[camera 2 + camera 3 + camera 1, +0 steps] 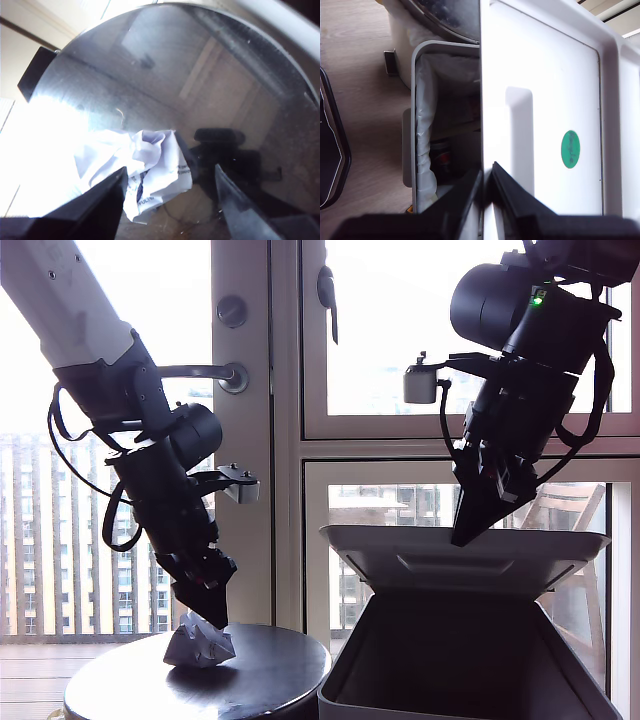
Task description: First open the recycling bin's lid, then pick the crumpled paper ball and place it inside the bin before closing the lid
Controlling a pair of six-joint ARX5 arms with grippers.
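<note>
The crumpled paper ball (200,646) (150,165) lies on the dark round table (275,670) at the exterior view's left. My first gripper (212,614) (170,171) hangs just above it, open, one finger against the ball's side and the other standing apart. At the exterior view's right the recycling bin (345,702) (415,100) stands with its lid (480,560) (540,100) swung up. My second gripper (466,534) (486,173) is shut on the lid's front edge, holding it raised. The lid bears a green round sticker (570,148).
A window frame and a door with a metal handle (205,372) stand close behind both arms. The bin has a pale liner (422,145) with some items inside. A black object (330,150) sits on the wooden floor beside the bin.
</note>
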